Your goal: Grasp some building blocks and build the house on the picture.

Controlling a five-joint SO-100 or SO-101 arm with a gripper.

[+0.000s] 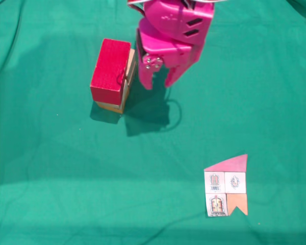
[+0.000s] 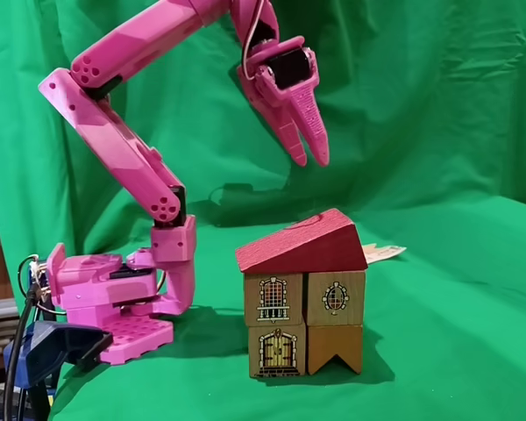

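1. Green cloth is covering the table (image 1: 51, 204) and hanging as a backdrop behind the pink arm (image 2: 114, 132).
2. On the cloth the house (image 2: 305, 307) is standing complete: four tan cubes (image 2: 335, 299) are sitting in two rows of two, faces touching, and a dark red sloped roof block (image 2: 302, 246) is lying across the top pair.
3. From above, the roof block (image 1: 109, 71) is hiding most of the cubes under it.
4. At the lower right of the top-down fixed view the picture (image 1: 226, 186) is lying flat, well apart from the stack.
5. Above the house the gripper (image 2: 311, 160) is hanging, clear of the roof; its jaws are open and holding nothing.
6. These blocks are looking like stiff, light wood with smooth faces, so a firm pinch across two flat parallel sides should be holding best.
7. That slanted roof is probably slipping if pinched on the slope; its long flat sides are the safer hold.
8. Nothing is fastening the stack, so a sideways nudge is likely toppling it.
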